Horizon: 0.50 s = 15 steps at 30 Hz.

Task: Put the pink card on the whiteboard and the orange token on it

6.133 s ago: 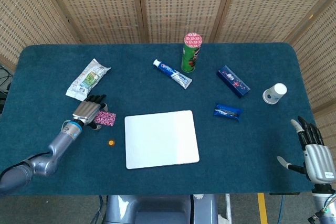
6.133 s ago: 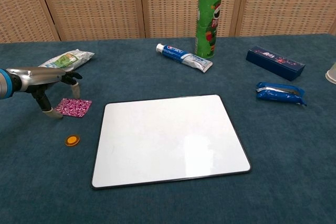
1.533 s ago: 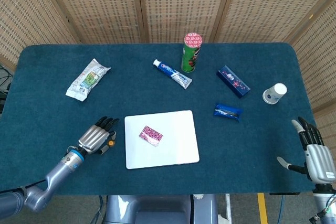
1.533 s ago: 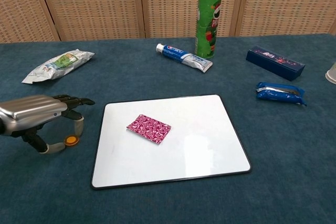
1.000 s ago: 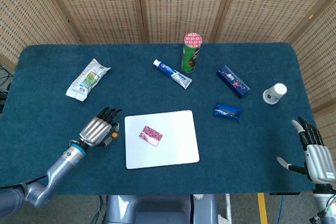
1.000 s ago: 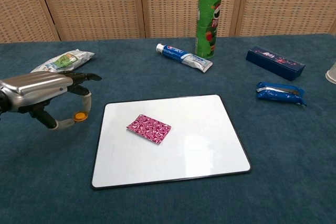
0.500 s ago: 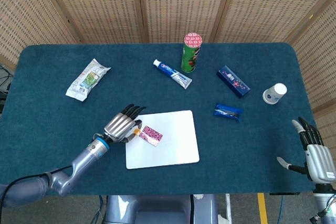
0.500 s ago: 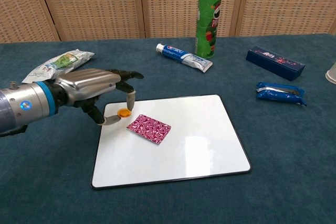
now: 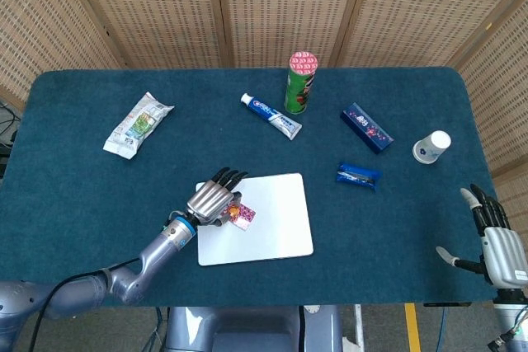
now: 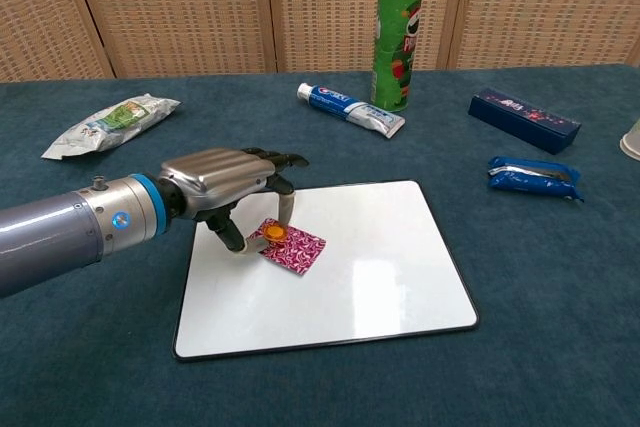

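Note:
The whiteboard [image 10: 350, 282] [image 9: 272, 224] lies flat in the middle of the table. On its left part rests the pink patterned card [image 10: 300, 252] [image 9: 246, 215]. My left hand [image 10: 228, 185] [image 9: 212, 201] hovers over the card's left end, palm down. It pinches the orange token [image 10: 273, 234] between thumb and a finger, right above or touching the card. My right hand [image 9: 497, 241] stays by the table's near right corner, fingers spread, holding nothing.
A green chips can [image 10: 397, 42], a toothpaste tube [image 10: 350, 110], a dark blue box [image 10: 524, 119] and a blue wrapped snack [image 10: 532, 177] lie behind and right of the board. A snack bag [image 10: 108, 124] sits far left, a paper cup [image 9: 431, 147] far right.
My left hand has carried the orange token rightward, from the board's left edge to over the pink card. The right hand has not moved.

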Each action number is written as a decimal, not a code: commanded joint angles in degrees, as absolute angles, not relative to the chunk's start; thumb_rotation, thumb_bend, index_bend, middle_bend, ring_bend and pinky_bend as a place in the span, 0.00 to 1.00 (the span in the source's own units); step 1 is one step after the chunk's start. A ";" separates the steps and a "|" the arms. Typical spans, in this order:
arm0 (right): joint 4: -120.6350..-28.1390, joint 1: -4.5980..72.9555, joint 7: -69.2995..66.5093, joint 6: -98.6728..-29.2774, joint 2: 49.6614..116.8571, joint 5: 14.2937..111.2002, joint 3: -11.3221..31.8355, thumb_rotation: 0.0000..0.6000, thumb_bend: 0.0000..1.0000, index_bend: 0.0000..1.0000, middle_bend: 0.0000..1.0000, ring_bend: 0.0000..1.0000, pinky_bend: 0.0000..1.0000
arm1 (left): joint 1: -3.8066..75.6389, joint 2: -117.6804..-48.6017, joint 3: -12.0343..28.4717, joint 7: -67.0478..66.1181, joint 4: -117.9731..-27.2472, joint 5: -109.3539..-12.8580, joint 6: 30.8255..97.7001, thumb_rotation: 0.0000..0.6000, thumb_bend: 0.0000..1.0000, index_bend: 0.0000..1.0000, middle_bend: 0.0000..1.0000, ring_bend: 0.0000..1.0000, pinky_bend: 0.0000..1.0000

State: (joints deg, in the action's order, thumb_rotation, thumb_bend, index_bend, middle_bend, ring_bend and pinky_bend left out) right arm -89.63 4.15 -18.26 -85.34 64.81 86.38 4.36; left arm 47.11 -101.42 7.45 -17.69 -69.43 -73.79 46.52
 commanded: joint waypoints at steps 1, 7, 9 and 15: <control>-89.63 4.13 -18.39 -85.34 64.80 86.36 4.36 1.00 0.05 0.00 0.00 0.00 0.00 | 47.08 -101.33 7.25 -18.02 -69.91 -73.43 46.78 1.00 0.36 0.08 0.00 0.00 0.00; -89.59 4.05 -18.31 -85.52 64.82 86.42 4.37 1.00 0.05 0.00 0.00 0.00 0.00 | 46.39 -98.34 7.09 -17.25 -73.55 -74.08 48.31 1.00 0.33 0.00 0.00 0.00 0.00; -89.59 4.01 -18.33 -85.56 64.83 86.40 4.38 1.00 0.05 0.00 0.00 0.00 0.00 | 46.06 -97.00 7.19 -16.68 -75.15 -74.55 49.22 1.00 0.33 0.00 0.00 0.00 0.00; -89.43 3.94 -18.35 -85.68 64.88 86.43 4.40 1.00 0.05 0.00 0.00 0.00 0.00 | 43.76 -90.71 7.36 -15.37 -80.00 -78.39 55.69 1.00 0.16 0.00 0.00 0.00 0.00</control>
State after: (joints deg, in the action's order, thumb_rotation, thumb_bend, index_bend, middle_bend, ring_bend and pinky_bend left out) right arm -89.44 3.95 -18.35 -85.68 64.88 86.43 4.40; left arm 44.92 -92.98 7.25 -15.82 -78.33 -76.86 53.21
